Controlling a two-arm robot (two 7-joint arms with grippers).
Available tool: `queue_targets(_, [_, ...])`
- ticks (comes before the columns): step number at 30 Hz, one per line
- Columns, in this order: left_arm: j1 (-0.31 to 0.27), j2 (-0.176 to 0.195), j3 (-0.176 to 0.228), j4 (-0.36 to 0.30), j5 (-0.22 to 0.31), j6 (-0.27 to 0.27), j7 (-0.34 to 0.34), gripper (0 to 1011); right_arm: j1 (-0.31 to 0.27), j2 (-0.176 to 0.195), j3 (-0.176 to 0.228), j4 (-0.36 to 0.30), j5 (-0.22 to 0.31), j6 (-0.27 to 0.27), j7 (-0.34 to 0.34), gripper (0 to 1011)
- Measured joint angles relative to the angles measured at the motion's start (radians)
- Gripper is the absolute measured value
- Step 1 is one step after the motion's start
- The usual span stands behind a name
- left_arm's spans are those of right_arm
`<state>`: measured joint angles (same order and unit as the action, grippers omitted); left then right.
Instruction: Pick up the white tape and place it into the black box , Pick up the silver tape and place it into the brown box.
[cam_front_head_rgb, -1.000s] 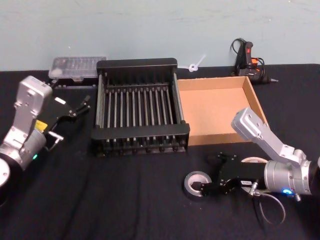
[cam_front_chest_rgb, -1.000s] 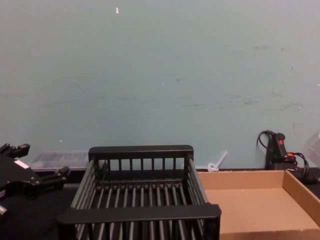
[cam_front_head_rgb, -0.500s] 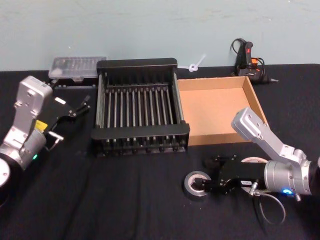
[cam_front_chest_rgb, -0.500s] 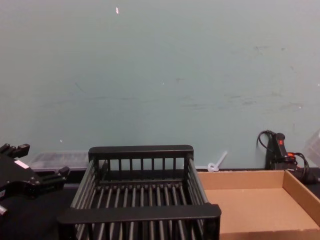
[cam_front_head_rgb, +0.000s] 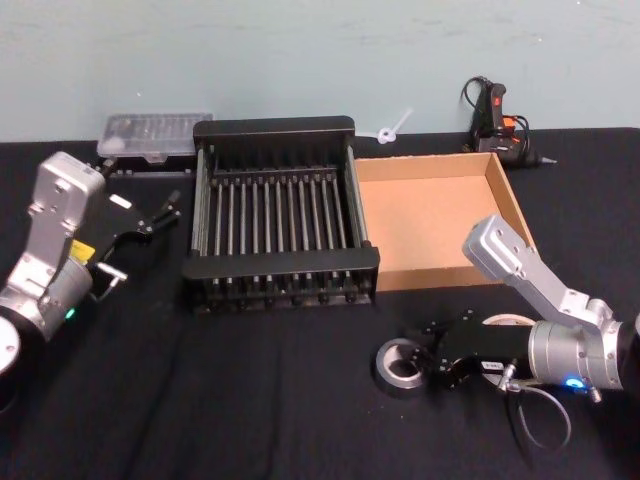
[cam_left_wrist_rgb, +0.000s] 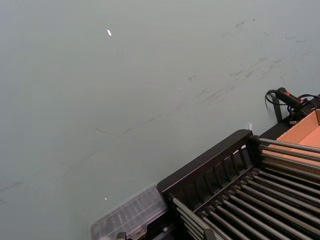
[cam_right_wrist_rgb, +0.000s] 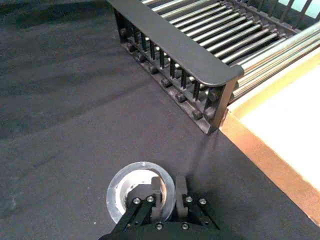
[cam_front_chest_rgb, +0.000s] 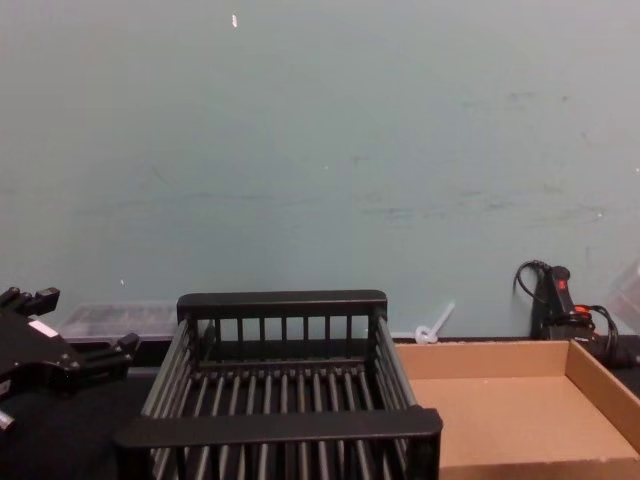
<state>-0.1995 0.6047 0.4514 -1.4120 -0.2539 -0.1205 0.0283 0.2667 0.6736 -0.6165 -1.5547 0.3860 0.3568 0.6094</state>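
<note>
On the left, the left pincer (cam_front_head_rgb: 150, 215) hangs above the black tabletop (cam_front_head_rgb: 200, 400) beside the black box, its fingers spread apart and holding nothing. Just behind it, at the far edge by the wall, lies a clear plastic case (cam_front_head_rgb: 155, 135).

The black box (cam_front_head_rgb: 278, 125), a slatted crate with thick rim bars, stands at the centre-left, and nothing lies on its ribbed bottom. Touching its right side is the brown box (cam_front_head_rgb: 505, 195), a shallow cardboard tray with a bare floor. Behind the tray's far right corner a black hot-glue gun (cam_front_head_rgb: 493, 115) with an orange trigger stands by the wall, and a small white plastic piece (cam_front_head_rgb: 390, 128) lies between it and the crate.

Near the front right, the silver tape (cam_front_head_rgb: 395, 367) lies flat on the tabletop, in front of the gap between crate and tray. The right pincer (cam_right_wrist_rgb: 168, 196) is closed on its wall, one finger inside the pale core and one outside. The white tape (cam_front_head_rgb: 506, 321) lies just right of it, mostly hidden behind the right arm. No writing can be read on either roll.
</note>
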Motion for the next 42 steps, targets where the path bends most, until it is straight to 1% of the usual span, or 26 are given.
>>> queue_targets(1, [0.0,0.0,0.0,0.0,0.0,0.0,0.0,1001,0.0,0.0,0.0,0.0,0.0,0.0,0.0,215])
queue_targets(2, [0.0,0.0,0.0,0.0,0.0,0.0,0.0,1001,0.0,0.0,0.0,0.0,0.0,0.0,0.0,172])
queue_targets(4, [0.0,0.0,0.0,0.0,0.0,0.0,0.0,1001,0.0,0.0,0.0,0.0,0.0,0.0,0.0,158])
queue_targets(20, [0.0,0.0,0.0,0.0,0.0,0.0,0.0,1001,-0.001,0.0,0.004,0.0,0.005,0.0,0.0,158])
queue_targets(26, [0.0,0.0,0.0,0.0,0.0,0.0,0.0,1001,-0.008,0.0,0.02,-0.008,0.026,0.003,-0.002,158])
queue_targets(31, [0.0,0.0,0.0,0.0,0.0,0.0,0.0,1001,-0.015,0.003,0.042,-0.022,0.048,0.007,-0.015,158])
queue_targets(38, [0.0,0.0,0.0,0.0,0.0,0.0,0.0,1001,-0.009,0.003,0.081,-0.025,0.073,0.002,-0.044,158])
queue_targets(42, [0.0,0.0,0.0,0.0,0.0,0.0,0.0,1001,0.006,-0.006,0.109,-0.009,0.083,-0.007,-0.073,158])
